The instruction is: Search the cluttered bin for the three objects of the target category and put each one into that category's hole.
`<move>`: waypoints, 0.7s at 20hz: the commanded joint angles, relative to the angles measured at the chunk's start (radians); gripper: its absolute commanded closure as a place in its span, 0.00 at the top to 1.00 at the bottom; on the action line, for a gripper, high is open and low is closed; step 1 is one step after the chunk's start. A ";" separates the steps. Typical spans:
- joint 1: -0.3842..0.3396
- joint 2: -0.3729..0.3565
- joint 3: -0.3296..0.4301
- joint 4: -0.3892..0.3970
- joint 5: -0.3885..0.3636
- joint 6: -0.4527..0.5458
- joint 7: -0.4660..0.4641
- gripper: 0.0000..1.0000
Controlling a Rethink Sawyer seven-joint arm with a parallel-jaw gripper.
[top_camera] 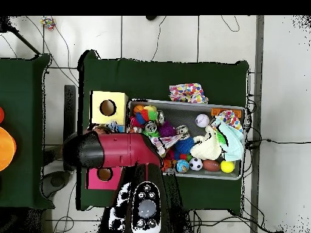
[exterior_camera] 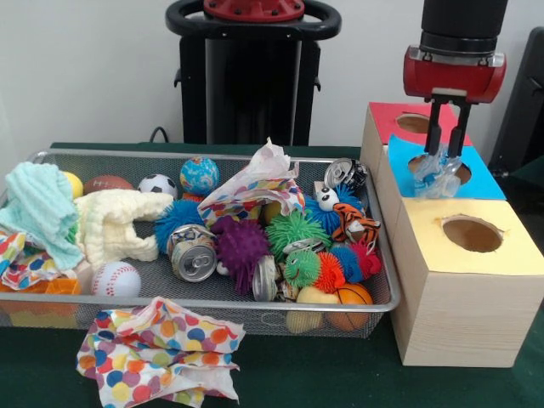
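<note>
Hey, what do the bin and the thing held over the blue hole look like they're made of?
The bin looks like metal wire mesh: fine silvery grid walls under a bright rim. The item in the end effector seems to be crinkled clear plastic, glossy and see-through, though its exact kind is unclear.

One wire bin [exterior_camera: 387, 293] holds the clutter. Three boxes with holes stand beside it: red [exterior_camera: 387, 119], blue [exterior_camera: 484, 180], yellow [exterior_camera: 510, 255]. At least three crushed cans [exterior_camera: 194, 255] show, and three polka-dot cloths [exterior_camera: 157, 348].

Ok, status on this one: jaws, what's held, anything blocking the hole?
Gripper over blue box, jaws shut on crumpled clear plastic piece. Plastic hangs at the blue hole's mouth, not yet released. Nothing blocking the hole.
</note>
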 commanded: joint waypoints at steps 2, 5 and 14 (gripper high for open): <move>-0.041 -0.007 0.041 0.131 0.001 0.034 0.081 0.00; -0.062 -0.012 0.048 0.153 -0.001 0.028 0.066 0.00; -0.050 -0.015 0.033 0.168 -0.013 0.020 0.086 0.00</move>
